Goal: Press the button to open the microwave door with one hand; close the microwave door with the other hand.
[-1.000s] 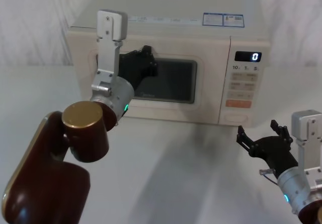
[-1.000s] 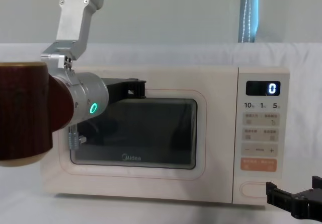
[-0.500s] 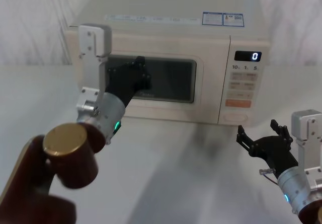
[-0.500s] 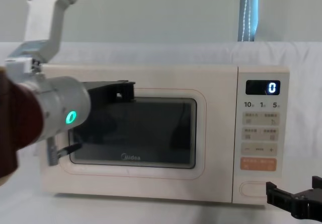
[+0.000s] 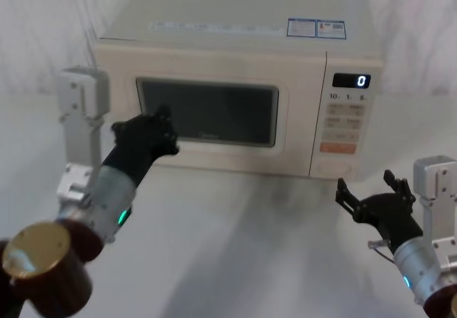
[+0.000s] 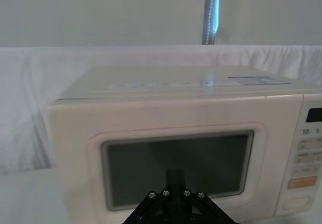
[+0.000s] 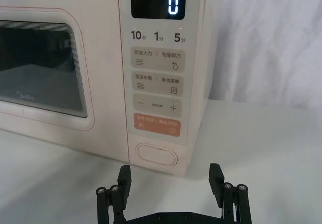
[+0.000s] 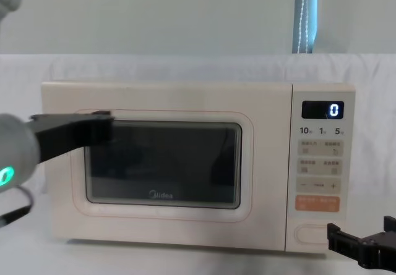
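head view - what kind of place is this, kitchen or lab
Likely a lab or test setup, not a home kitchen: the microwave sits alone on a white-draped table, white cloth hangs behind, and robot arms face it.

The cream box-shaped microwave [image 5: 239, 96] is seen from above and in front by the head view, its top visible. It is faced level and close from lower down by the chest view. It is looked at head-on from slightly above by the left wrist view, while its control panel is framed closely by the right wrist view. The microwave front is shared by all four views.
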